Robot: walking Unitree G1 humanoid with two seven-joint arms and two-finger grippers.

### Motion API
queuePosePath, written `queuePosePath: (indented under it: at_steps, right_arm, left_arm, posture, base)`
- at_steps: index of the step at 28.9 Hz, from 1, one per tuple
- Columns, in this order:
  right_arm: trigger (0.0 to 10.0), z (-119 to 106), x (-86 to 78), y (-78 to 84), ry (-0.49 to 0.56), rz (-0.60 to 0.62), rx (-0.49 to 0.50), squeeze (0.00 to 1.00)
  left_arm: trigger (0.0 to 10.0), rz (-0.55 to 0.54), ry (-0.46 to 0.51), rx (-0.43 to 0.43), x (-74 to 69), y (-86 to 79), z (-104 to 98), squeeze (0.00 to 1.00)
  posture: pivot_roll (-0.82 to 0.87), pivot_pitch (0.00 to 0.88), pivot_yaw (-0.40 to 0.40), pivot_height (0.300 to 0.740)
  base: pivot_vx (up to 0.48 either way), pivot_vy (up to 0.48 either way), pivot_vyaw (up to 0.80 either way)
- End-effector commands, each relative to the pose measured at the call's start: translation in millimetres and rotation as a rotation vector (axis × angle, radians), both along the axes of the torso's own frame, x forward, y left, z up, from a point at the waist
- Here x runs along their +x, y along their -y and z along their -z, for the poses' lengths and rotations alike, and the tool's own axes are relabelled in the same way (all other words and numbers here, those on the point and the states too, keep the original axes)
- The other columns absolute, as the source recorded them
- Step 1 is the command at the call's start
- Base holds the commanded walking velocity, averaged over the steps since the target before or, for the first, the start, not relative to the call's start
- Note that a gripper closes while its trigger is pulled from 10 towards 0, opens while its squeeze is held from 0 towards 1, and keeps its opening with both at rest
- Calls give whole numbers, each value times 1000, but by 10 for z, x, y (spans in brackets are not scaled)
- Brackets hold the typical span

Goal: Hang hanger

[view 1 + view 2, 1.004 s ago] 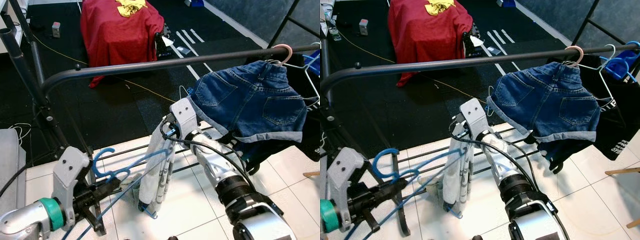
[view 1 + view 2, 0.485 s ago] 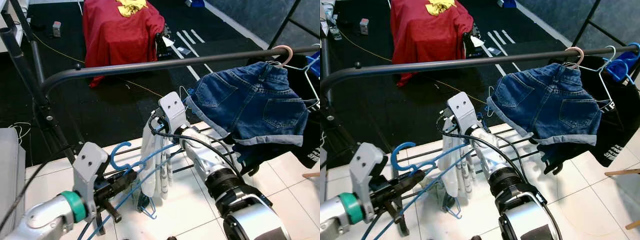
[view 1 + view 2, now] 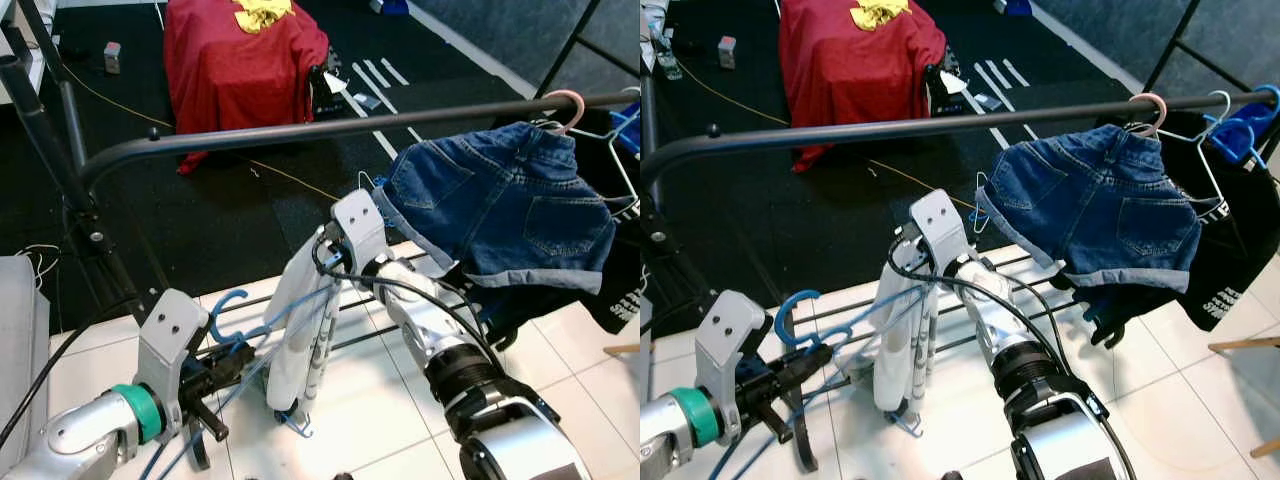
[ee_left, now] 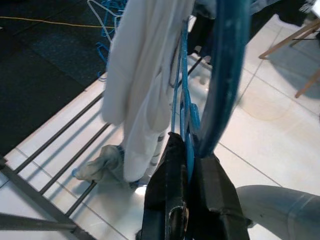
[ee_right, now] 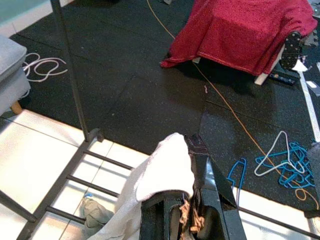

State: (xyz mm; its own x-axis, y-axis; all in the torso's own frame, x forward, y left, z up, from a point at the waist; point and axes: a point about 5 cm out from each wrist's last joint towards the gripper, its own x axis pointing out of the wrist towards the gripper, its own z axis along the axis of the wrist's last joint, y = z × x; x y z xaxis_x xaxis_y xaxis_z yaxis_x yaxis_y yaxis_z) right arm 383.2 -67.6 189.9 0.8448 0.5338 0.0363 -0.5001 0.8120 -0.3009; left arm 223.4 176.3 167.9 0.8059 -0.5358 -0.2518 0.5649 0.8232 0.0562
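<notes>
- Left eye view, starting on my left: my left gripper (image 3: pixel 222 368) is pinched tight on the neck of the blue hanger (image 3: pixel 262 330), just under its hook.
- The hook now points up, but it sits low, well under the dark rail (image 3: pixel 300 130). Half a second ago I had it a bit higher, so it has dipped down again.
- In the left wrist view I can see the two black fingers (image 4: pixel 170 195) pressed flat on the blue wire with no gap.
- In the middle, a white cloth (image 3: pixel 305 330) hangs behind the hanger's arm. It hangs more slanted now than it did a moment ago.
- My right gripper (image 3: pixel 322 262) holds the top of that white cloth. In the right wrist view its fingers are closed on the fold of it. That arm is at about the same height as a second ago.
- On the right, blue jean shorts (image 3: pixel 500 205) hang from a pink hanger (image 3: pixel 566 104) on the rail.
- I think the cloth is not on yet, so next I must get it on before I raise the hook up and over a bare part of the rail.
</notes>
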Motion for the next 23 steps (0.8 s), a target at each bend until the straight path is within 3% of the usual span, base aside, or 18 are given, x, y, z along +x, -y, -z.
queuePosePath:
  at_steps: [1,11,19,23]
  right_arm:
    - [10000,-14,-24,-15,13,-20,-3,0]
    - [10000,1,-93,-105,0,-67,11,0]
    - [10000,104,-133,27,-21,-58,-59,0]
    - [10000,143,-129,-20,-135,41,92,0]
  left_arm:
    - [10000,-15,-5,12,1,-4,47,0]
    - [10000,-69,22,-1,90,76,70,0]
    - [10000,-133,46,3,146,-6,32,0]
    - [10000,-167,60,-63,212,159,-32,0]
  posture:
    - [14,154,-21,740]
    - [7,150,-22,740]
    - [7,154,-23,740]
    - [-3,158,-18,740]
  base:
    - [0,0,0]
    - [0,0,0]
    - [0,0,0]
    - [0,0,0]
